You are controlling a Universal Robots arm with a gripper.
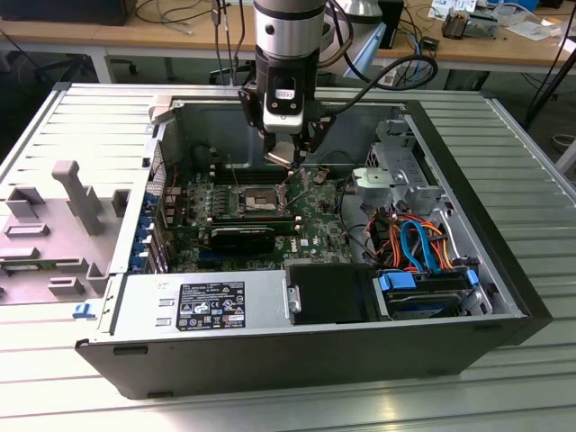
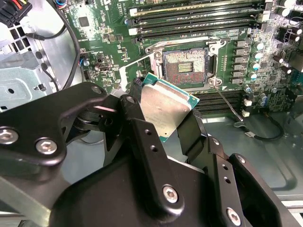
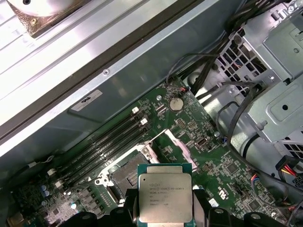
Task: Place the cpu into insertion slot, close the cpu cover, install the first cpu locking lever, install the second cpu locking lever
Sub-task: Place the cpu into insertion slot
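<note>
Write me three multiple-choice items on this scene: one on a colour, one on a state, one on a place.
1. The circuit board is: A blue; B green; C red.
2. The insertion slot is: A empty, contacts bare; B filled; C covered.
3. The cpu is: A seated in the insertion slot; B flat on the circuit board; C held in the end effector above the circuit board.
Key: 1 B, green in both wrist views. 2 A, bare contacts in the second wrist view. 3 C, the end effector clamps its edges.
</note>
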